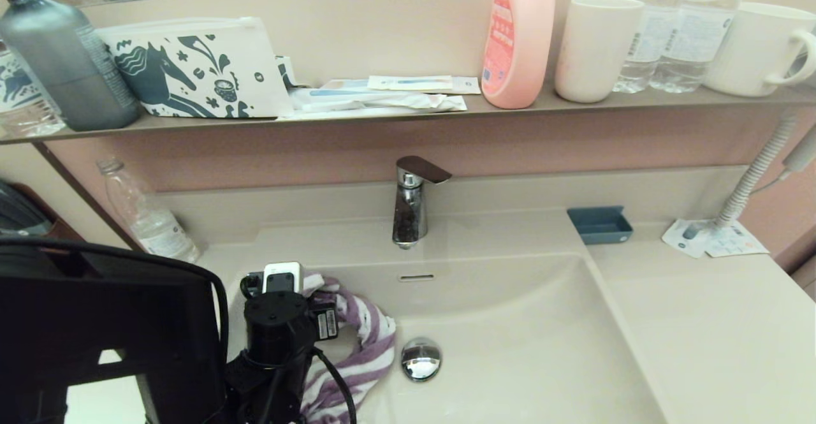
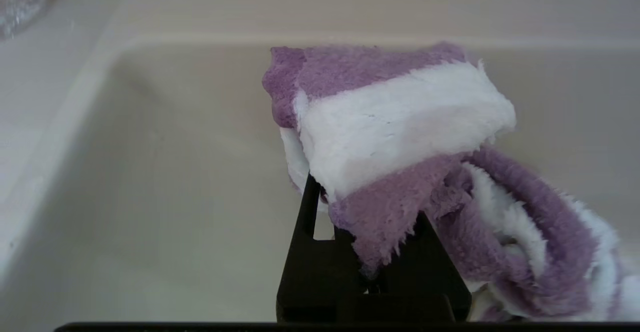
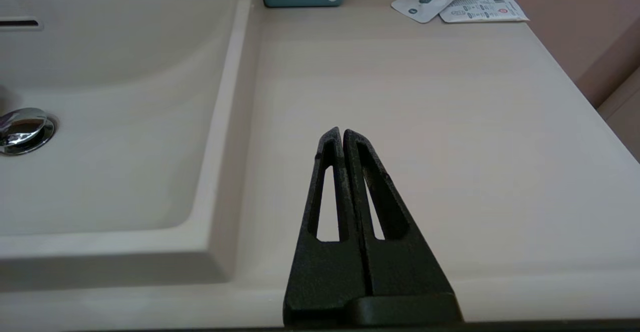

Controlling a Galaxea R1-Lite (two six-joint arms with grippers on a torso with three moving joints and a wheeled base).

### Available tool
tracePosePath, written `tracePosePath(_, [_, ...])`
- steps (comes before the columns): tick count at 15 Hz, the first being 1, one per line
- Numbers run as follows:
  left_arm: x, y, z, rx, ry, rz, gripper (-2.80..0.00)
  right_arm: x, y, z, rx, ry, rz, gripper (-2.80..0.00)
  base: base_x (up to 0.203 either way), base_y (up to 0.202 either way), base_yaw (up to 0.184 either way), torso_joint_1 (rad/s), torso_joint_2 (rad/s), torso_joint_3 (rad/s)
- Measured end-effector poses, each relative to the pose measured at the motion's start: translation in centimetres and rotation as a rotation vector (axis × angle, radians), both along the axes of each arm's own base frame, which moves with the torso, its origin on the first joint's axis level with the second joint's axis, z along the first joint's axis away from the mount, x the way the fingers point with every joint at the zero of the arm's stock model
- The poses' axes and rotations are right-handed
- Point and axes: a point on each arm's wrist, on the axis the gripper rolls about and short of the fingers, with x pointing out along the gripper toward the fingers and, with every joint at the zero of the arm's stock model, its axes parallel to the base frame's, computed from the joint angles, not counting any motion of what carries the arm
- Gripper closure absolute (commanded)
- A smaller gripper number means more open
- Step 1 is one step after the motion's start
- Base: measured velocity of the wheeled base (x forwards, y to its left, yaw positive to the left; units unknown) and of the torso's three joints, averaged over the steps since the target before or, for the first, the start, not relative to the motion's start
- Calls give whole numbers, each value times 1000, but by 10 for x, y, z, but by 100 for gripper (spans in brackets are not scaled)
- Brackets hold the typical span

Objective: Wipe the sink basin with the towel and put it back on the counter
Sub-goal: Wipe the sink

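The left end effector [image 2: 367,207] is down inside the basin [image 1: 529,341], in its left part, clenched on the towel [image 2: 400,122]. In the left wrist view the purple and white cloth is bunched over the dark fingers [image 2: 307,212], one folded end standing up past them and the rest trailing away to the side. In the head view the towel [image 1: 363,347] drapes from the left arm's wrist across the basin floor, and its edge lies just beside the chrome drain plug [image 1: 421,359] without covering it. The overflow slot [image 1: 415,277] sits in the back wall, below the faucet [image 1: 411,201].

The right end effector [image 3: 342,135] hangs over the tabletop [image 3: 450,122] to the right of the basin, its two fingers pressed together and holding nothing. It does not show in the head view.

On the tabletop behind it sit a small blue tray [image 1: 600,224] at the basin's back right corner and some flat packets [image 1: 711,238] farther right. A clear bottle [image 1: 148,213] stands at the back left. The shelf [image 1: 408,113] above carries a horse-print pouch [image 1: 194,70], a pink bottle [image 1: 517,35], a white cup [image 1: 596,48] and a mug [image 1: 758,48]
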Motion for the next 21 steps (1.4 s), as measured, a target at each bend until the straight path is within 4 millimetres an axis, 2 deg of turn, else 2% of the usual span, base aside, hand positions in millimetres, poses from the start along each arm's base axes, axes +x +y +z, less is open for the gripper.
tracePosePath(5, [4,-5,28,54,-82,-26,0,0,0,0,0,0,0,0,0,0,0,0,0,0])
tracePosePath(9, [13,-4,38,39,-119,-90,0,0,0,0,0,0,0,0,0,0,0,0,0,0])
tracePosePath(13, [47,-6,59,14,-180,-84,0,0,0,0,0,0,0,0,0,0,0,0,0,0])
tracePosePath(14, [57,-9,64,10,-184,-79,0,0,0,0,0,0,0,0,0,0,0,0,0,0])
tracePosePath(17, [74,-26,61,4,-171,-79,0,0,0,0,0,0,0,0,0,0,0,0,0,0])
tracePosePath(21, [81,-59,52,1,-159,-99,0,0,0,0,0,0,0,0,0,0,0,0,0,0])
